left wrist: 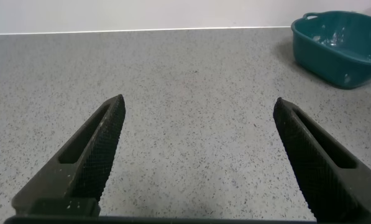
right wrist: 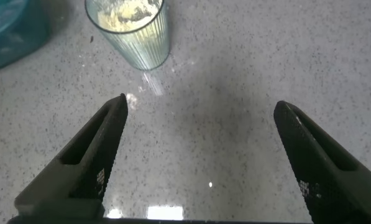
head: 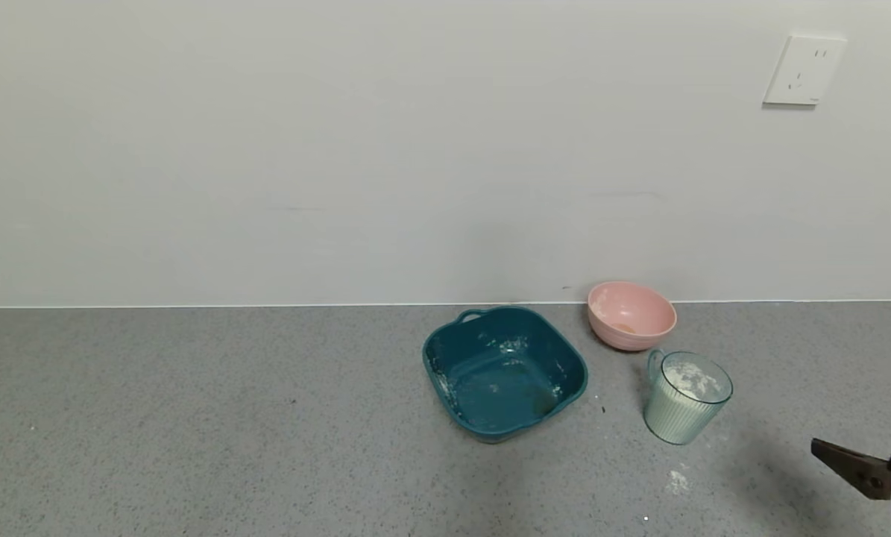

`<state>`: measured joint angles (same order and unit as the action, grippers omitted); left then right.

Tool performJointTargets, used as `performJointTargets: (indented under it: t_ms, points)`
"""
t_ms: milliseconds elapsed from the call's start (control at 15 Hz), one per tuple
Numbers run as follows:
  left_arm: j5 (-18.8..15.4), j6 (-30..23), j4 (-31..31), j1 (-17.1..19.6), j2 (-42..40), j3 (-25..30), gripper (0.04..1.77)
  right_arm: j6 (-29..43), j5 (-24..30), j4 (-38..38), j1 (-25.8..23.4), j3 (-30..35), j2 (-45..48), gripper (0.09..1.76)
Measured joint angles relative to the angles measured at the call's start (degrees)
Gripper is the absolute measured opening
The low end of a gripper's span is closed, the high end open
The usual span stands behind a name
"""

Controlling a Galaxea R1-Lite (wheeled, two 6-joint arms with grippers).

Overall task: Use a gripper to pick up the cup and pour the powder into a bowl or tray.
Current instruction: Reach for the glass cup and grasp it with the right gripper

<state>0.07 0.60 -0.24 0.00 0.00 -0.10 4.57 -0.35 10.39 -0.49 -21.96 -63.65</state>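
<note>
Hovering right gripper (right wrist: 199, 118) near unlabelled cup (head: 687, 397).

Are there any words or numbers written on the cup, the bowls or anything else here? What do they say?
None can be read.
The cup, the teal basin and the pink bowl bear no writing.
The wall socket has a tiny mark at its lower corner, too small to read.
The right gripper has small white marks on its fingers, too blurred to read.

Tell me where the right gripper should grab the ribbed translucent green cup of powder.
Probably the ribbed translucent green cup at mid-wall, from its near right side. It stands upright, and its handle faces the far left, so that wall is bare toward the open right gripper.
</note>
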Motion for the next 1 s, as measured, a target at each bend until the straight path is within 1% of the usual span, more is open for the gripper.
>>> performJointTargets:
  t_ms: [333, 533, 800, 1000]
  points:
    - [0.00, 0.00, 0.02, 0.00, 0.00, 0.00, 1.72, 0.02, 0.09, 15.74, 0.76, 4.18, -11.41, 1.71]
    - [0.00, 0.02, 0.00, 0.00, 0.00, 0.00, 1.72, 0.06, 0.11, 29.20, 2.06, 8.53, -18.79, 1.71]
    - [0.00, 0.02, 0.00, 0.00, 0.00, 0.00, 1.72, 1.05, 0.09, 45.84, 7.05, 14.71, -28.25, 1.71]
    - [0.02, 0.02, 0.00, 0.00, 0.00, 0.00, 1.72, 1.21, -0.05, 54.86, 9.63, 17.30, -35.08, 1.71]
